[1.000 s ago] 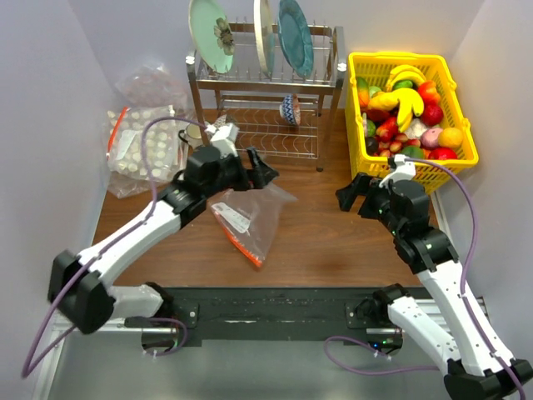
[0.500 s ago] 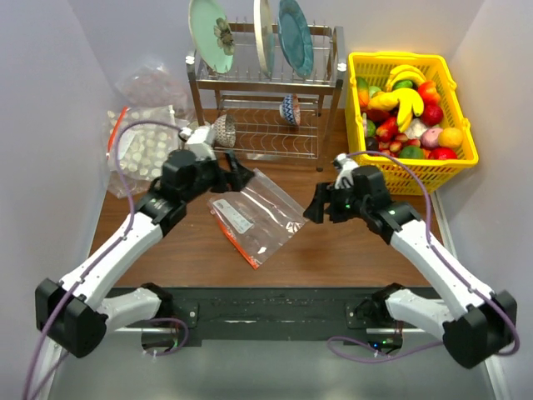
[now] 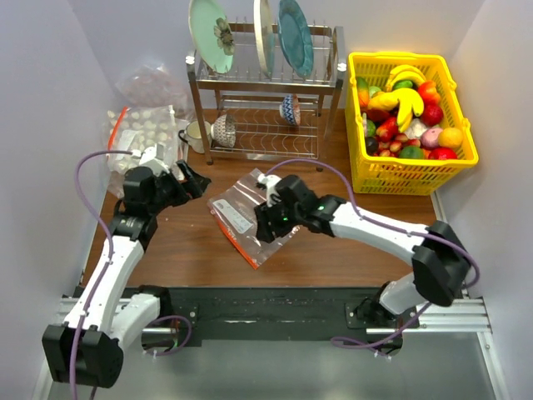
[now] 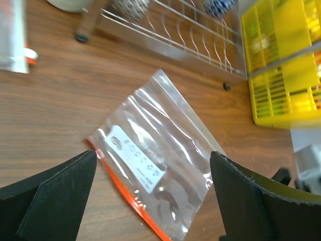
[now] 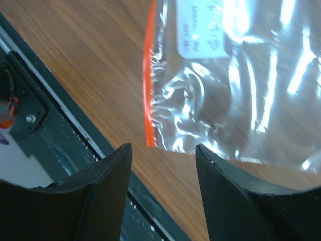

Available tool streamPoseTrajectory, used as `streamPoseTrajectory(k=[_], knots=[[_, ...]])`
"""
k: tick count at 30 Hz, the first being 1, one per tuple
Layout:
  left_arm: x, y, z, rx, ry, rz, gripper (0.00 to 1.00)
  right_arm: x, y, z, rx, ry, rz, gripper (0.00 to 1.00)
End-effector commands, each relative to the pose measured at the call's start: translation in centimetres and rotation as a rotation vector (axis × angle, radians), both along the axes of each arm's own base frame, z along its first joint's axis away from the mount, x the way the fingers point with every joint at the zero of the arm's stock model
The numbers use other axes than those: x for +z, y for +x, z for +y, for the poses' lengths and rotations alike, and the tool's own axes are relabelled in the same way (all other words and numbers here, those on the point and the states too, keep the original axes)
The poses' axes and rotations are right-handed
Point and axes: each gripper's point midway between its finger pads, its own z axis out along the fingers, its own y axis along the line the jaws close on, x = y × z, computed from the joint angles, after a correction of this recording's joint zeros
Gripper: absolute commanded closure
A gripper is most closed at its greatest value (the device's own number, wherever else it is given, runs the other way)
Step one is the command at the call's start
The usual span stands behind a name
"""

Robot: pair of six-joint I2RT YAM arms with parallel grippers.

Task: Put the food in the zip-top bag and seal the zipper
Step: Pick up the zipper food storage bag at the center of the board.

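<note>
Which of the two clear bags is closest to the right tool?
The small flat zip-top bag with the white label, mid-table, beneath the right tool. The larger bag of pale lumps lies far left, beside the dish rack.

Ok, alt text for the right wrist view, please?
A clear thin plastic zip-top bag lies flat and empty on the brown wooden table, its red-orange zipper strip and white label in view. The right gripper's two black fingers stand apart at the bottom, framing the bag's near corner.
</note>
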Motion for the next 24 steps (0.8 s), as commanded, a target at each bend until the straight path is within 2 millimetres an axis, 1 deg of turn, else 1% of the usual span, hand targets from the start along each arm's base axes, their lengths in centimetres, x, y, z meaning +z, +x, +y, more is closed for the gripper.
streamPoseTrajectory(k=[1, 3, 4, 5, 6, 7, 8, 9, 10, 11, 12, 14, 15, 16, 17, 18, 19, 21, 23, 24], knots=[[1.7, 0.1, 3.2, 0.101, 0.053, -0.058, 0.0, 0.7, 1.1, 4.0, 0.044, -0.008, -0.123, 0.43], [1.9, 0.1, 4.3, 0.16, 0.062, -0.063, 0.0, 0.0, 0.8, 4.9, 0.058, -0.025, -0.136, 0.43], [1.7, 0.1, 4.7, 0.187, 0.064, -0.056, 0.0, -0.1, 0.8, 5.5, 0.06, -0.024, -0.145, 0.44], [1.4, 0.1, 5.4, 0.23, 0.077, -0.047, 0.0, -0.8, 0.4, 6.1, 0.07, -0.034, -0.146, 0.43], [1.4, 0.1, 5.7, 0.245, 0.082, -0.043, 0.0, -1.3, 0.5, 6.3, 0.068, -0.048, -0.155, 0.43], [1.3, 0.1, 5.9, 0.252, 0.092, -0.04, 0.0, -1.0, 0.6, 6.8, 0.069, -0.043, -0.172, 0.44], [1.2, 0.1, 6.2, 0.264, 0.1, -0.041, 0.0, -1.8, 0.2, 7.2, 0.084, -0.067, -0.18, 0.43], [1.4, 0.1, 6.3, 0.265, 0.108, -0.05, 0.0, -2.1, 0.4, 7.3, 0.079, -0.084, -0.196, 0.43], [1.2, 0.1, 6.4, 0.266, 0.115, -0.05, 0.0, -1.8, 0.6, 7.8, 0.083, -0.089, -0.208, 0.43], [1.4, 0.1, 6.5, 0.269, 0.119, -0.061, 0.0, -3.1, 0.3, 8.1, 0.104, -0.13, -0.209, 0.43], [1.5, 0.0, 6.6, 0.27, 0.127, -0.066, 0.0, -3.3, 0.8, 8.0, 0.086, -0.165, -0.237, 0.43], [1.6, 0.1, 6.8, 0.276, 0.142, -0.076, 0.0, -3.6, 0.6, 8.5, 0.101, -0.214, -0.272, 0.43], [1.6, 0.1, 6.9, 0.28, 0.149, -0.078, 0.0, -4.6, 0.6, 8.4, 0.104, -0.256, -0.277, 0.43], [1.6, 0.1, 7.1, 0.287, 0.152, -0.08, 0.0, -4.6, 1.1, 8.4, 0.087, -0.278, -0.305, 0.43], [1.5, 0.0, 7.1, 0.285, 0.154, -0.08, 0.0, -4.7, 1.1, 8.5, 0.089, -0.294, -0.322, 0.43], [1.6, 0.0, 7.1, 0.283, 0.158, -0.086, 0.0, -5.7, 1.1, 8.3, 0.09, -0.33, -0.322, 0.43], [1.7, 0.0, 7.1, 0.285, 0.159, -0.092, 0.0, -5.6, 1.7, 8.1, 0.067, -0.355, -0.35, 0.44], [1.9, 0.0, 7.1, 0.282, 0.161, -0.1, 0.0, -6.9, 1.9, 7.9, 0.06, -0.4, -0.353, 0.46], [2.0, 0.0, 7.1, 0.281, 0.163, -0.107, 0.0, -7.6, 2.4, 7.6, 0.041, -0.431, -0.374, 0.46], [1.7, 0.0, 7.1, 0.282, 0.165, -0.104, 0.0, -7.9, 2.6, 7.6, 0.036, -0.44, -0.38, 0.5]])
